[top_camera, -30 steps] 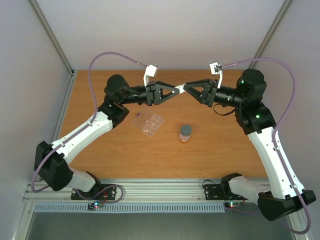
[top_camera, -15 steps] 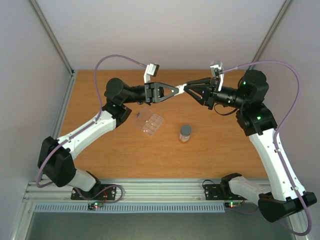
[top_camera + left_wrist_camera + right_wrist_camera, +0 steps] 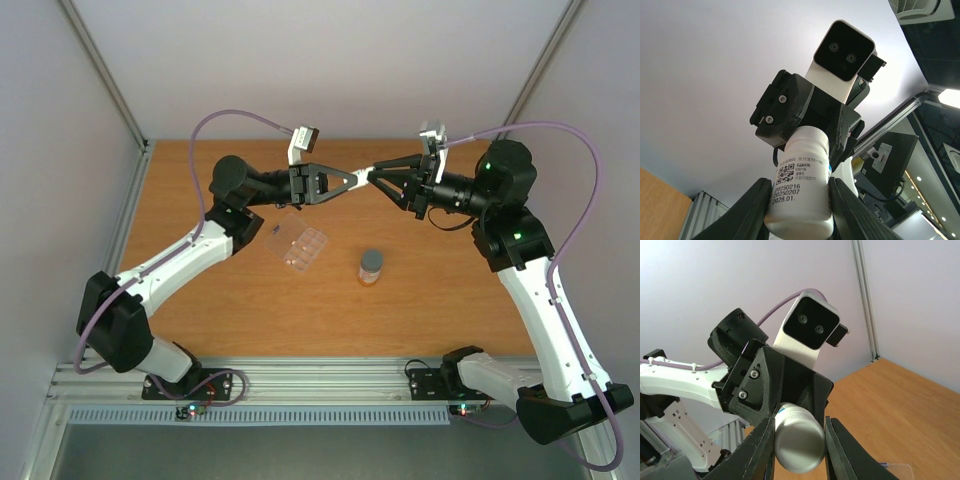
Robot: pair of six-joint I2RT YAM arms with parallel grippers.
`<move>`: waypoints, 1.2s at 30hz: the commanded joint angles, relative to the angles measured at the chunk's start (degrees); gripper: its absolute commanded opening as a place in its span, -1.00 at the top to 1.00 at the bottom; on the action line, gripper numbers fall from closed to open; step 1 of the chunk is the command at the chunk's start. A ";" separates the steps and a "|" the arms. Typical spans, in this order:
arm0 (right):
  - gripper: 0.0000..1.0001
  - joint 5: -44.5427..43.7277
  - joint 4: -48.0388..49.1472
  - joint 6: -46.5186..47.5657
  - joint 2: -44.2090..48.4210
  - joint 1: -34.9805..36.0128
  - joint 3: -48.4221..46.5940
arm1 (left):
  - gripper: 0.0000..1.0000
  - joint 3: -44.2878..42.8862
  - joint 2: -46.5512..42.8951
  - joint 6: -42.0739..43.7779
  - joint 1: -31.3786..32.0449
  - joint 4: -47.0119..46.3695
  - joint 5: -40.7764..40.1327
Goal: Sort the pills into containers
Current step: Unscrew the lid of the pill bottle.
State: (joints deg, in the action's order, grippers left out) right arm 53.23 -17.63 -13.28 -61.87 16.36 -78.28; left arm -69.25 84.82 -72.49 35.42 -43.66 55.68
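Observation:
A white pill bottle [image 3: 361,177] hangs in the air above the back of the table, held between both grippers. My left gripper [image 3: 352,180] is shut on its labelled body [image 3: 802,190], one finger on each side. My right gripper [image 3: 371,176] faces it and is shut on the ribbed white cap [image 3: 799,442]. The containers are the cells of a clear pill box [image 3: 300,244] that lies on the table below, its lid open. No pills can be made out in any view.
A small amber bottle with a grey cap [image 3: 371,266] stands on the wooden table [image 3: 440,300], right of the pill box. Grey walls close the table in on the left, right and back. Both arms arch inward from the near edge.
Over the last second the right wrist has rolled about the bottle and the left arm has shifted slightly. In the last half second nothing visibly moves.

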 commanded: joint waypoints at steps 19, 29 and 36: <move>0.16 -0.20 0.77 -1.93 -0.10 -0.10 -0.82 | 0.99 -0.79 0.71 0.24 -1.85 -4.24 -2.51; 0.04 -4.69 0.22 -4.31 0.12 -0.08 -1.06 | 1.00 -0.91 0.81 0.64 -1.85 -4.00 -2.59; -0.08 -2.01 2.27 -10.88 -1.32 -0.10 -1.61 | 1.00 -1.47 0.41 2.58 -1.84 -1.35 -3.03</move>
State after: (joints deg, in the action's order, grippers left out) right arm 49.84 -17.32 -19.07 -62.11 16.34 -78.28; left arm -69.25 85.08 -72.73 33.45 -44.53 53.45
